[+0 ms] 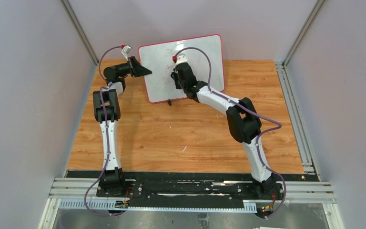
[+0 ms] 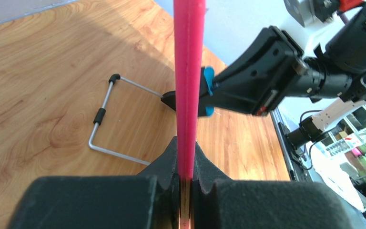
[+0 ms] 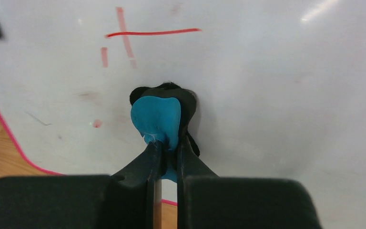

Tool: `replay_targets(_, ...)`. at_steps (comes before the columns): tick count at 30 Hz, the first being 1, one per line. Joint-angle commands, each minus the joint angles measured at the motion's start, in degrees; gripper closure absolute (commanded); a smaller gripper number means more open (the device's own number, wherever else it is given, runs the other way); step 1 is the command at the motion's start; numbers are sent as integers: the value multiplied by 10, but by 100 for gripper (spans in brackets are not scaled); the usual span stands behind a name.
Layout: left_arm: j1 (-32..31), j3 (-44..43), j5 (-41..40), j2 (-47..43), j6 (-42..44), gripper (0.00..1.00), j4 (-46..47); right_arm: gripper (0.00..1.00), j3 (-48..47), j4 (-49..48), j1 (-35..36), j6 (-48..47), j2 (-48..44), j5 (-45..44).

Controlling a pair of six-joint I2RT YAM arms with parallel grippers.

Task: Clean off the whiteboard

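Top external view: we see the whiteboard [image 1: 159, 67] standing at the far middle of the wooden table [image 1: 171, 138], propped up and leaning back, with its face toward the arms. Its frame is thin and pink-red with rounded corners.

The left gripper [image 1: 147, 71] reaches in from the left and meets the board's left edge. In the left wrist view we see both fingers clamped tight on the pink frame, one on each side, so that hand is gripping the whiteboard itself.

The right gripper [image 1: 175, 76] sits over the board's face, near its middle. In the right wrist view its fingers are pinched on a small blue-and-black eraser [image 3: 156, 117], and the eraser's black side is pressed against the white surface.

We note red marks [image 3: 152, 33] on the board above the eraser: one crisp horizontal stroke, plus paler vertical strokes crossing and beside it. A faint pink dot lies left of the eraser.

In the left wrist view we also see a wire stand [image 2: 102, 114] with black sleeves lying on the table behind the board, and a black foot [image 2: 169, 100] at the board's lower edge. The eraser's blue part shows on the front side, facing away from the board.
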State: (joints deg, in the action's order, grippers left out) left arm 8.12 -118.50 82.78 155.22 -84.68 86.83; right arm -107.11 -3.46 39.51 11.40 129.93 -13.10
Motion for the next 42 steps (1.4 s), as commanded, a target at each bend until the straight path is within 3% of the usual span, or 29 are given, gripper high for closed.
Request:
replay_targets(1,-2,3,32,16,29,100,35,99,53,-2,-57,-18,-48,-76)
replay_targets(10,-2,1,32,17,28,100,35,99,86,-20,-63,-4,-68,-55)
replay_targets(31,-2,2,31,17,29,100,35,99,-75,6,65,14,81,-7)
replay_targets(42,-2,1,32,18,28,100,35,99,-9,19,12,-13,26,-52)
